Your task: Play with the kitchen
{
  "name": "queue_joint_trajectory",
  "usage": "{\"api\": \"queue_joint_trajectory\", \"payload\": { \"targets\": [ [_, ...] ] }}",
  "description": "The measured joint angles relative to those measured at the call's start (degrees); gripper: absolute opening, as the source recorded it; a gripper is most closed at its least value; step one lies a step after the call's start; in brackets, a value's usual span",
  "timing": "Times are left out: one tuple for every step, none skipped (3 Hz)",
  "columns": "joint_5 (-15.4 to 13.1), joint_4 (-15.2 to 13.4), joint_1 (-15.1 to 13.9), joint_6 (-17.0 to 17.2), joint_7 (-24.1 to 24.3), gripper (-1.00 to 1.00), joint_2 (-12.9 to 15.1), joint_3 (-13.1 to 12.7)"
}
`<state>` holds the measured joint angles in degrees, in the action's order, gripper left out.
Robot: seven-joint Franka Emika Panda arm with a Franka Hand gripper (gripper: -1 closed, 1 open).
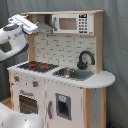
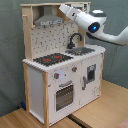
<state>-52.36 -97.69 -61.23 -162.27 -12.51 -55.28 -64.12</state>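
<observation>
Open room is seen between the kitchen's (image 2: 60,75) countertop and its top shelf. That room is narrowed by the grey hood (image 2: 49,20) above the hob (image 2: 53,59) and by the upright black faucet (image 1: 85,59) behind the sink (image 1: 73,73). The upper opening is partly taken up by the arm (image 2: 92,22).

A light wooden floor (image 2: 100,107) ran along the bottom of the second exterior view, and the kitchen (image 2: 65,70) stood directly on it, filling the middle of the frame.
</observation>
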Motion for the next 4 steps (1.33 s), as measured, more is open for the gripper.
{"api": "queue_joint_trajectory", "payload": {
  "targets": [
    [0.0, -0.3, -0.3, 2.8, 4.9, 1.00, -2.3, -0.2],
    [0.0, -0.7, -0.4, 6.0, 9.8, 1.00, -4.4, -0.5],
    [0.0, -1.1, -0.4, 9.4, 14.4, 1.00, -6.3, -1.1],
    [0.0, -1.4, -0.4, 13.0, 18.8, 1.00, -7.9, -1.9]
  ]
}}
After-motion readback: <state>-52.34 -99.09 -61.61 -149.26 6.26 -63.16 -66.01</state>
